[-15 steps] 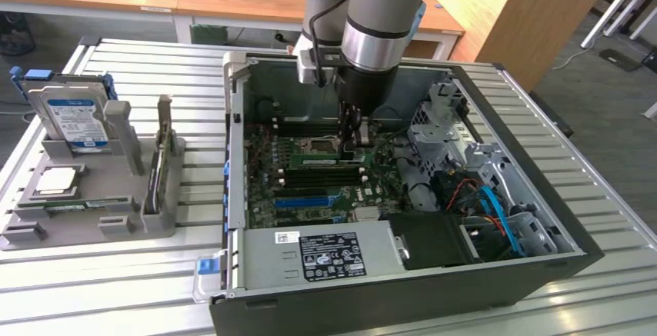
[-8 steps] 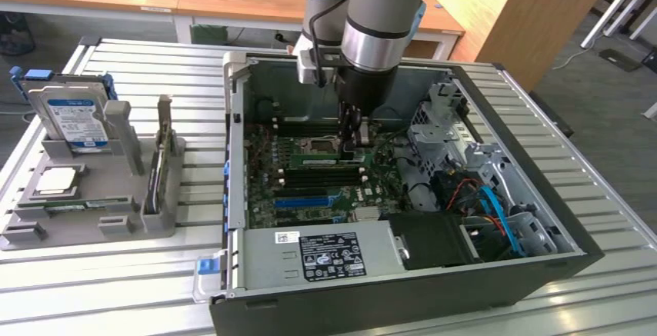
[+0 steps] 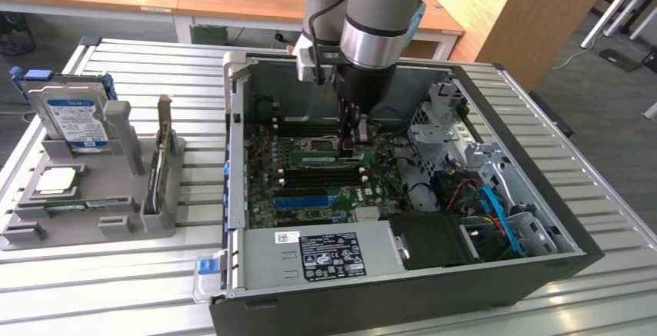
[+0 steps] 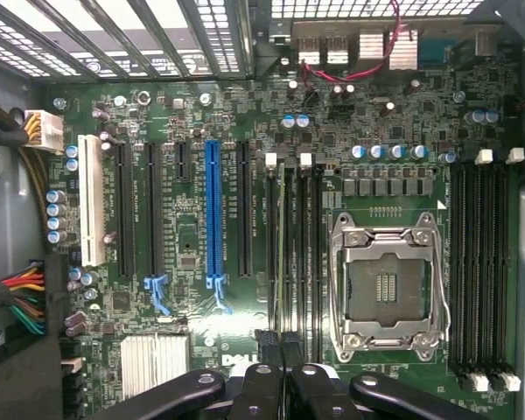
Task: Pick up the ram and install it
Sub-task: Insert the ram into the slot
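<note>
- We see the arm reaching down into the open computer case (image 3: 411, 297), which stands on a slatted metal table (image 3: 103, 290).
- The gripper (image 3: 355, 148) hangs above the motherboard (image 4: 184, 249), over the bank of memory slots (image 4: 306, 254) just beside the empty processor socket (image 4: 389, 280).
- In the wrist view the gripper (image 4: 278, 343) has its jaws drawn in to a narrow gap, the two black fingertips (image 4: 264, 339) almost meeting.
- The ram (image 4: 279, 337) seems to sit pinched on edge in that gap, running in line with the slots. From above we see it only as a thin light green sliver, so we cannot be sure of the hold.
- The four slots under the gripper look unfilled, with white latches on two of them.
- A long blue expansion slot (image 4: 213, 210) runs parallel to the memory slots, on the side away from the socket.
- On the exterior view's left, well apart from the case, a grey holder (image 3: 165, 197) carries an upright blue-labelled hard drive (image 3: 72, 121) and a flat silver-topped processor chip (image 3: 58, 182).
- A green board strip (image 3: 88, 206) lies flat along the holder's near edge.
- The labelled power supply (image 3: 318, 255) fills the case's near corner.
</note>
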{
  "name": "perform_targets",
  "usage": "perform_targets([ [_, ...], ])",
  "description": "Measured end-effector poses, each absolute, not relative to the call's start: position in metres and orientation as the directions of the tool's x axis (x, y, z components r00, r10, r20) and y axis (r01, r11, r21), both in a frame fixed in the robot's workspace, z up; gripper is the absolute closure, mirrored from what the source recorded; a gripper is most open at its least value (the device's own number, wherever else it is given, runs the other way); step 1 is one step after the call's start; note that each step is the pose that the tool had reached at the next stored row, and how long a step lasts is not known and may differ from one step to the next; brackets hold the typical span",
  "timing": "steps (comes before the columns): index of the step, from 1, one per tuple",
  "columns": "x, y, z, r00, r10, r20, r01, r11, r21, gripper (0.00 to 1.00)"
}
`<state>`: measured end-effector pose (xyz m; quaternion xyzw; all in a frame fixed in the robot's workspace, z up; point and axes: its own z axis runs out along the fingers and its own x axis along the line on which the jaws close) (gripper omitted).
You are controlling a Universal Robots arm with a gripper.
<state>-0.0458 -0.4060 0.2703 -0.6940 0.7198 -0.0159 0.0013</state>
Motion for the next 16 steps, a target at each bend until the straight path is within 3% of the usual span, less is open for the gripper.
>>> perform_targets([
  [16, -0.058, -0.405, 0.255, -0.038, -0.999, 0.02, -0.999, 0.038, -0.025, 0.88],
])
